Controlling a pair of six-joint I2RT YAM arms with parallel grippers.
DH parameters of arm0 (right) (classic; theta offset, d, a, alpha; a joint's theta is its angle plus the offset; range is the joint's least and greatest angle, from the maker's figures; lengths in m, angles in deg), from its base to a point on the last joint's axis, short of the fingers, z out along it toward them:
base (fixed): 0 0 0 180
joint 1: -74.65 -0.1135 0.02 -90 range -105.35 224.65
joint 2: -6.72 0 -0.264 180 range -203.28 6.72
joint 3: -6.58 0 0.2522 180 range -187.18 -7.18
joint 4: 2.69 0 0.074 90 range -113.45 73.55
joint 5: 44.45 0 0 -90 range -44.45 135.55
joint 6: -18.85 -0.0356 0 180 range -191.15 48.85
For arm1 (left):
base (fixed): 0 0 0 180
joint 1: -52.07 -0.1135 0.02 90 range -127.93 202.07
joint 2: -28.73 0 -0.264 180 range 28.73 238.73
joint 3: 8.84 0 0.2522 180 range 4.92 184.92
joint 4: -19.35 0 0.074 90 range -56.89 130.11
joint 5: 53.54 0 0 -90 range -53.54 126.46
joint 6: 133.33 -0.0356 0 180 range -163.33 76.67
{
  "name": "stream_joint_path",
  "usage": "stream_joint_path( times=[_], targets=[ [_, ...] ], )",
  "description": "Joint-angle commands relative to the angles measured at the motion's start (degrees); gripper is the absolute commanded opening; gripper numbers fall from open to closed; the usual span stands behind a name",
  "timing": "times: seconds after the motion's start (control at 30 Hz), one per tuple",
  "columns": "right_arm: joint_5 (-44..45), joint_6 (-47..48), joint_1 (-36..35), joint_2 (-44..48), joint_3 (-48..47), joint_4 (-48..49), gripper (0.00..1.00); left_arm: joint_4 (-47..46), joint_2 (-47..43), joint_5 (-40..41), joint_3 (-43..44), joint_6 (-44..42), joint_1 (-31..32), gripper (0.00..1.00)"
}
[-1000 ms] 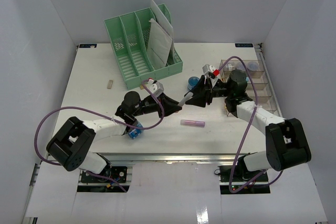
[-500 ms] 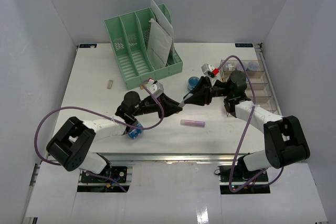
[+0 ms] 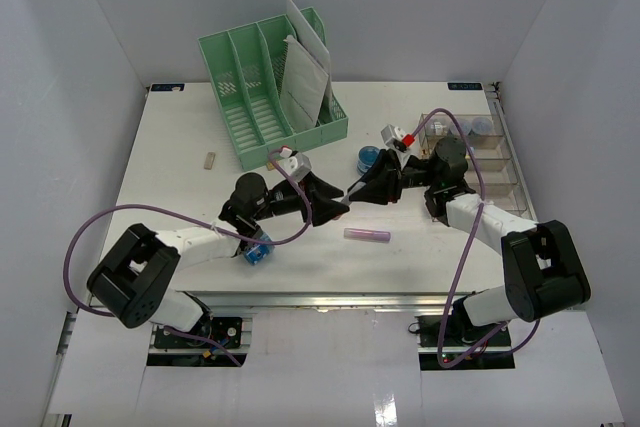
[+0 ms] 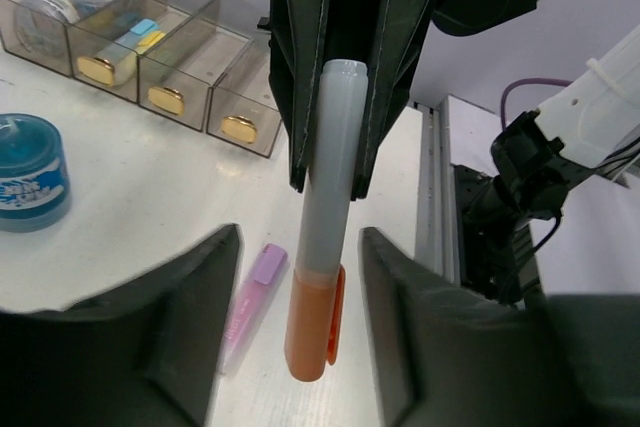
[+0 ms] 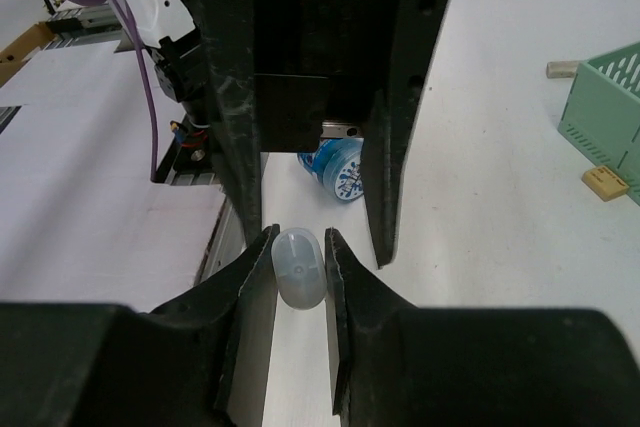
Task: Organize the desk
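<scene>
Top external view first: wide white table (image 3: 170, 137) inside white walls, metal rail along the near edge, both arm bases bolted there. Toward the far left, green file rack (image 3: 262, 87) with sheets of paper (image 3: 302, 72) standing in the right-hand slots. At the far right, clear drawer tray (image 3: 500, 162) with small items inside, too small to name. Both arms reaching in, meeting above the middle of the table. Right jaws clamped tight on the white barrel of a marker (image 4: 335, 197), orange cap pointing toward the left arm. Left jaws spread wide on either side of the capped end, gripping nothing, a clear gap on each side in the left wrist view. Just beside the right arm, blue jar; beside the left forearm, a blue-and-white object (image 3: 256, 252). Nearer than the marker, purple highlighter (image 3: 367, 235) lying flat on the table. Left of the rack, small tan block (image 3: 210, 159).
</scene>
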Motion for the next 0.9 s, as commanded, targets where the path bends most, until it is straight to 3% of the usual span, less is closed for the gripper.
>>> stream_joint_path(
  times=[0.0, 0.03, 0.13, 0.23, 0.3, 0.37, 0.53, 0.77, 0.87],
  targets=[
    [-0.8, 1.2, 1.4, 1.7, -0.1, 1.0, 0.08, 3.1, -3.6, 2.2, 1.5, -1.6, -0.1, 0.79],
    [-0.8, 1.3, 2.3, 1.7, -0.2, 0.9, 0.08, 4.8, -4.3, 2.6, 1.6, -2.2, -0.1, 0.80],
    [0.3, 5.3, 5.2, 2.5, -1.1, -3.3, 0.08, 11.5, -7.0, 4.9, 3.0, -7.6, -0.1, 0.96],
    [5.2, 19.5, 9.3, 4.0, -4.0, -18.8, 0.08, 23.9, -10.6, 9.5, 5.1, -14.8, -0.1, 0.98],
    [14.5, 36.1, 9.8, 5.0, -8.5, -37.1, 0.08, 34.7, -12.7, 12.8, 7.7, -20.5, -0.1, 0.98],
    [27.7, 41.4, 10.4, 6.5, -9.2, -41.0, 0.08, 44.0, -13.0, 15.5, 11.0, -27.9, -0.1, 0.98],
    [48.4, 43.9, 13.1, 9.9, -6.9, -35.4, 0.08, 58.1, -15.4, 19.9, 12.9, -33.8, -0.1, 0.98],
    [71.9, 47.2, 16.2, 9.3, -2.7, -26.1, 0.08, 56.5, -18.2, 20.2, 7.3, -32.5, -0.1, 0.98],
    [74.7, 49.3, 17.3, 6.7, -2.7, -25.2, 0.08, 56.6, -17.8, 19.8, 7.8, -32.1, -0.1, 0.98]
  ],
)
